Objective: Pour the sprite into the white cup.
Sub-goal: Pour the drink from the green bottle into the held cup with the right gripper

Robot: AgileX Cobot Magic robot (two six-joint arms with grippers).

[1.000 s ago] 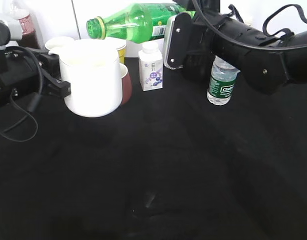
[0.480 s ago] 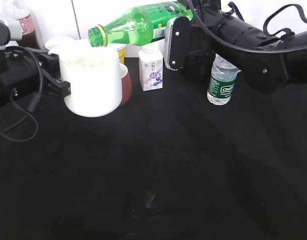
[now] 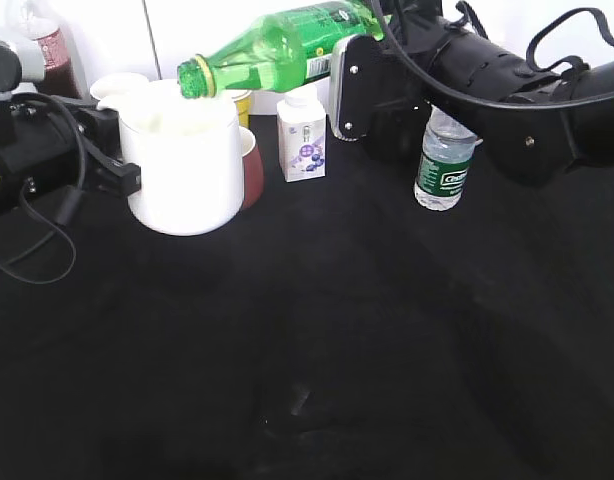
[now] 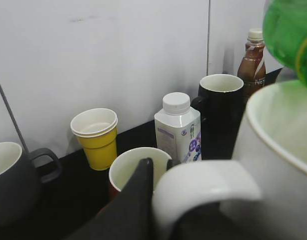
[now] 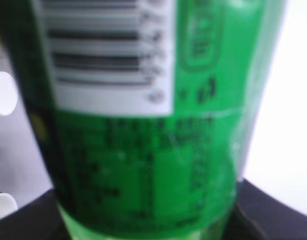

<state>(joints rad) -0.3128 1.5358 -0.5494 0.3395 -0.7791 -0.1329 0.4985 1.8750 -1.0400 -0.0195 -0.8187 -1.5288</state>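
Observation:
The sprite (image 3: 277, 45), a green bottle with no cap on, is tilted mouth-down to the left, and its mouth hangs just over the rim of the white cup (image 3: 182, 165). My right gripper (image 3: 352, 45) is shut on the bottle's labelled body, which fills the right wrist view (image 5: 138, 125). My left gripper (image 3: 127, 178) is shut on the cup's loop handle (image 4: 203, 180), with one black finger (image 4: 138, 200) beside it. The cup is held upright above the black table. The bottle's neck shows at the top right of the left wrist view (image 4: 291, 35). I cannot see any liquid flowing.
Behind the white cup stand a red cup (image 3: 252, 165), a yellow cup (image 4: 96, 135), a small white pill bottle (image 3: 303, 135), a black mug (image 4: 221, 100), a grey mug (image 4: 8, 175) and a brown bottle (image 4: 251, 55). A clear water bottle (image 3: 445, 165) stands at the right.
The sprite has tipped further down. Its mouth has dropped from above the cup to just over the rim. The cup and the left gripper have not moved.

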